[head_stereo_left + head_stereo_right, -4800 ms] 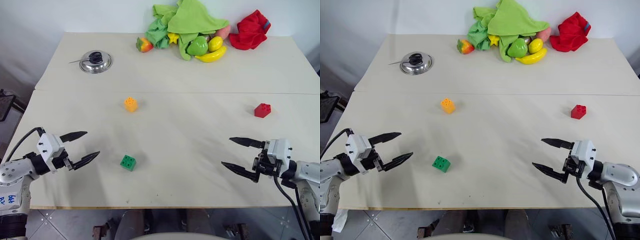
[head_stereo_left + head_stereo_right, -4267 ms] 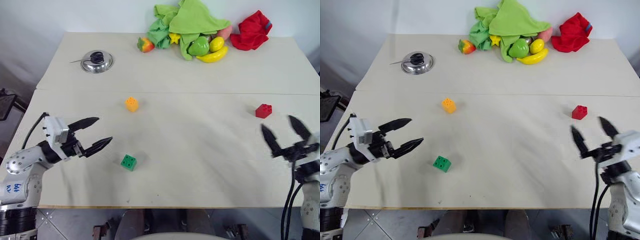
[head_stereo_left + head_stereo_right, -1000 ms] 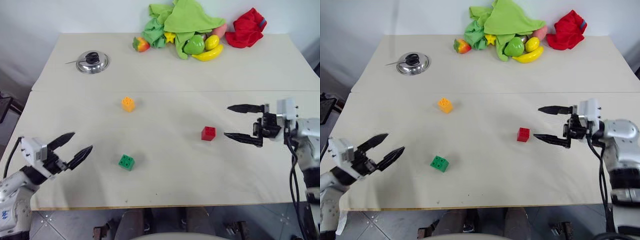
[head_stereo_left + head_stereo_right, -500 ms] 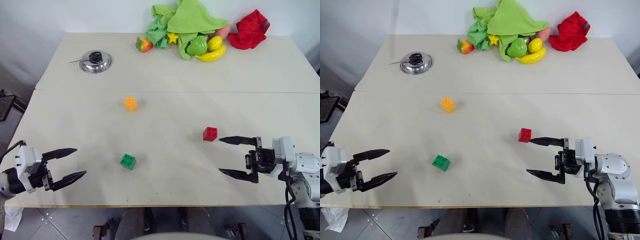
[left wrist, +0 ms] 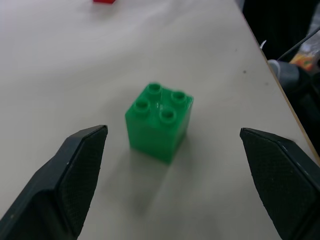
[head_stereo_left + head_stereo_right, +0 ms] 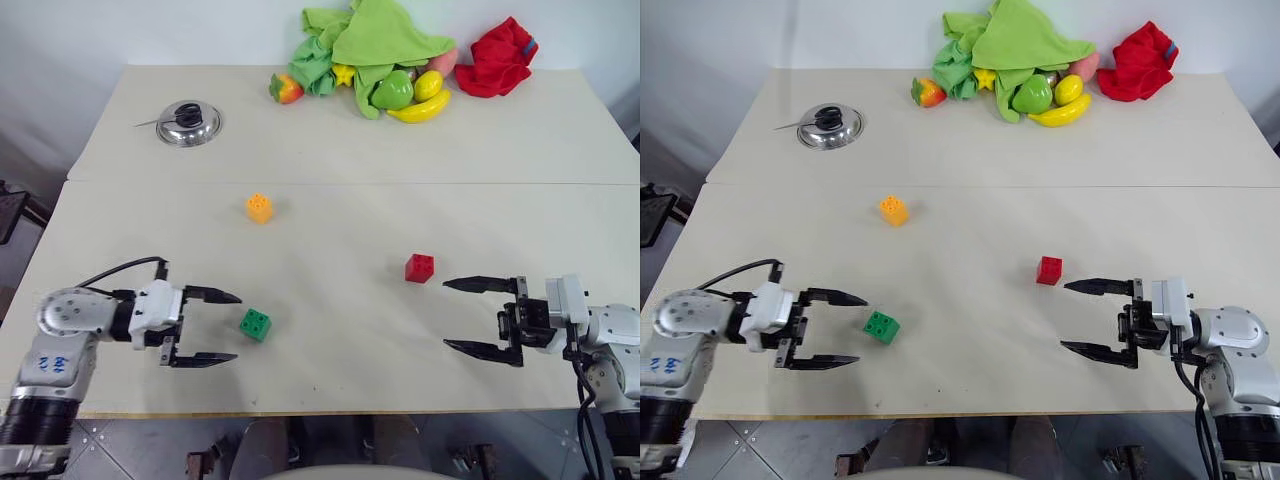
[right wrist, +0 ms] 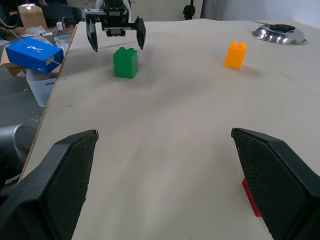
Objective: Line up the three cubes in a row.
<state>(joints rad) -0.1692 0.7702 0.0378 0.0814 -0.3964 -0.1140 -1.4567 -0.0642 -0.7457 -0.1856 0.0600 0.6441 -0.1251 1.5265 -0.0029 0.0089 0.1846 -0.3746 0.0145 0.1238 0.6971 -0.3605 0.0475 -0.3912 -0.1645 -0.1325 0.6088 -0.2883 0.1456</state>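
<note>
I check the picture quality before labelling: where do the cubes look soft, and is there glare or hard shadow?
Left wrist view: the green cube is slightly soft, with a faint shadow beside it. Right wrist view: the orange-yellow cube looks a little soft. Left eye view: even light, the red cube casts a weak shadow, and no glare on the table.

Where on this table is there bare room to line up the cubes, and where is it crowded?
The widest free patch lies between the orange-yellow cube, green cube and red cube. Another spans the far half between the steel lid and the toy fruit. The far edge is crowded with fruit, green cloth and red cloth.
</note>
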